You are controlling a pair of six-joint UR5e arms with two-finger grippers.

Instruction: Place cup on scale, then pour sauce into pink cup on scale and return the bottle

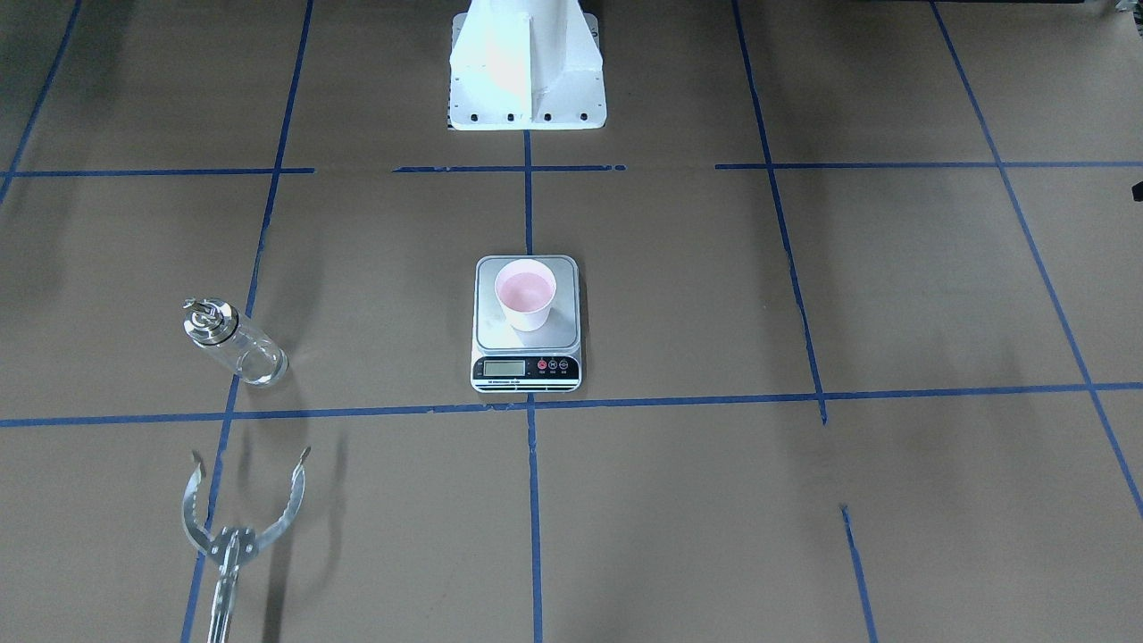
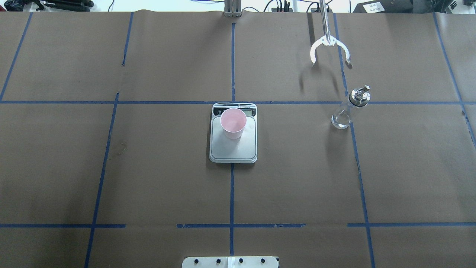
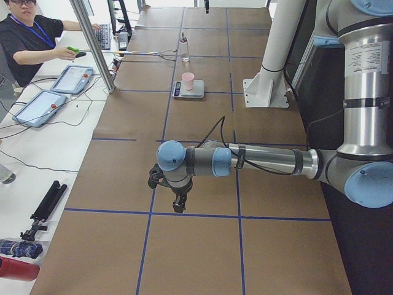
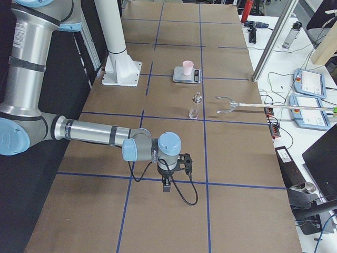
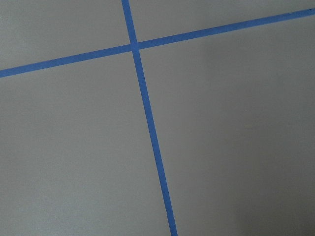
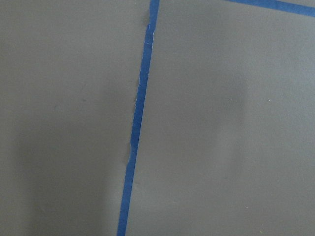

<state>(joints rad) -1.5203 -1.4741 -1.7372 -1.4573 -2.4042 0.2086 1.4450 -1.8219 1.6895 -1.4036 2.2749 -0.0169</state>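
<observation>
Standing upright on the scale (image 2: 234,150), toward its display end, the cup (image 2: 233,123) opens upward; what its pink inside holds is unclear. The bottle (image 2: 347,109) stands on the table (image 2: 148,167) well off to the robot's right of the scale, long axis vertical, silver cap uppermost, glass clear. Left claw (image 3: 178,206) and right claw (image 4: 166,185) hang over the table, well apart from both; apart or together, I cannot tell.

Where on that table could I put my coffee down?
On the robot's left of the scale with the cup, the brown paper is bare. Its right is busier: the bottle, and a metal grabber claw just beyond it.
</observation>
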